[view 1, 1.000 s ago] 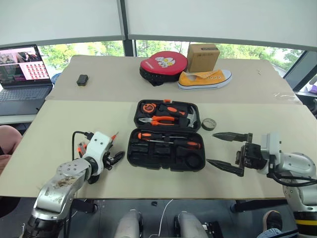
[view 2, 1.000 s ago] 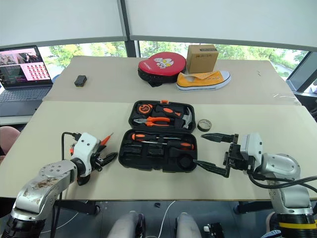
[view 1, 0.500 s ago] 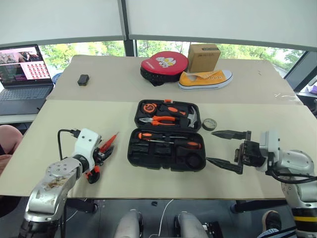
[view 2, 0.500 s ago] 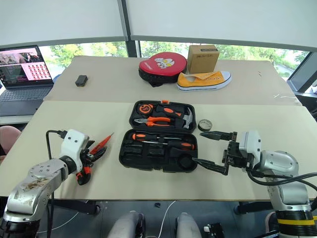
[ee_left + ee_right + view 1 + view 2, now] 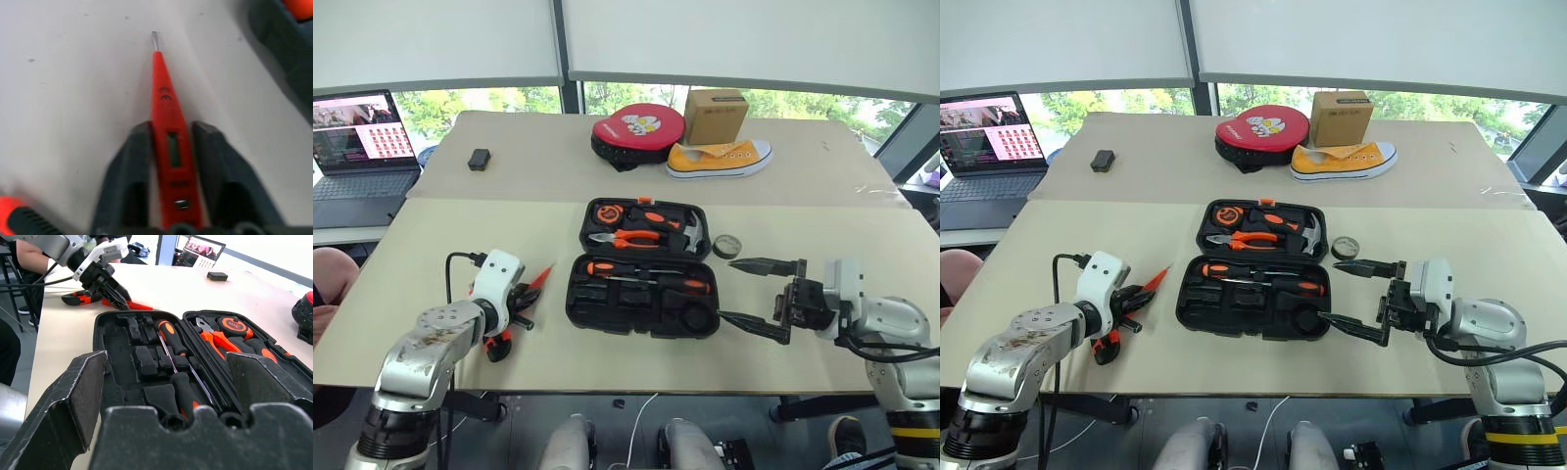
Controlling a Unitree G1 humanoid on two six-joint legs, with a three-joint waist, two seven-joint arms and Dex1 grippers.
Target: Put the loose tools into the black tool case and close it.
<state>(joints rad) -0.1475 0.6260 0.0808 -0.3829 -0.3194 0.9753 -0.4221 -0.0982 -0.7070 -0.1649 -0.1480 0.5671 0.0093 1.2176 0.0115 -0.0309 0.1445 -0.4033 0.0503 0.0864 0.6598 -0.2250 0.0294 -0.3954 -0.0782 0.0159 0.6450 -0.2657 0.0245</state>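
The black tool case (image 5: 641,299) lies open in the middle of the near table, with two orange-and-black screwdrivers (image 5: 619,267) in its front half. My left gripper (image 5: 525,297) is left of the case, low on the table, shut on the slim orange tester pen (image 5: 165,112), whose tip points toward the case. An orange-black utility knife (image 5: 497,343) lies just beside that hand. The small dark tape roll (image 5: 726,245) sits at the case's right rear corner. My right gripper (image 5: 729,290) hangs open right of the case, with nothing between its fingers.
Pliers (image 5: 631,236), a hammer (image 5: 692,233) and a tape measure (image 5: 604,211) fill the case's rear half. On the far table are a round red pouch (image 5: 636,127), a yellow shoe (image 5: 718,157), a cardboard box (image 5: 716,115) and a small black object (image 5: 479,158). A laptop (image 5: 357,147) stands far left.
My left gripper's fingers have closed onto the tester pen. The right arm has not moved.
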